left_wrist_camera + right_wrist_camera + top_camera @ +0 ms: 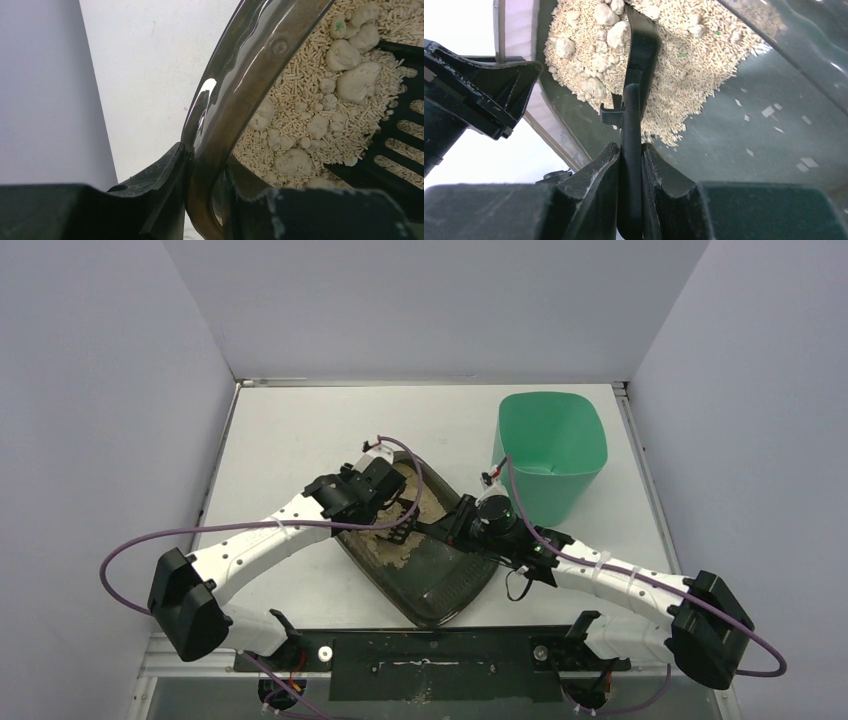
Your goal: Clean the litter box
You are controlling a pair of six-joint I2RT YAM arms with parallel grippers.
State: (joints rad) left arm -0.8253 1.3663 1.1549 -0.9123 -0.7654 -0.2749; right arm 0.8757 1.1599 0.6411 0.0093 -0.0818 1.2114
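Litter box (447,585) lying slantwise on the white table (290,440) between the two arms, one end far and to the left, the other near and to the right. Beige pellets (694,65) are heaped at the far end; the near floor is mostly bare, with scattered flecks. Left gripper (205,200) is clamped on the glossy rim at the left side of the tray, one finger outside the wall and one inside, just beside the heap. Right gripper (630,170) is pinched tight on the handle of a black slotted scoop (636,65), which reaches from the right across the tray; its blade lies in the pellets among pale grey clumps (356,82), several of them resting against it. In the right wrist view the left gripper's body is at the left edge on the tray's side rim, well apart from the scoop's tip. Mint-green bin (550,450) stands upright on the table beyond the right wrist, just right of the tray's far end. Purple cables (130,550) loop outward from both arms.
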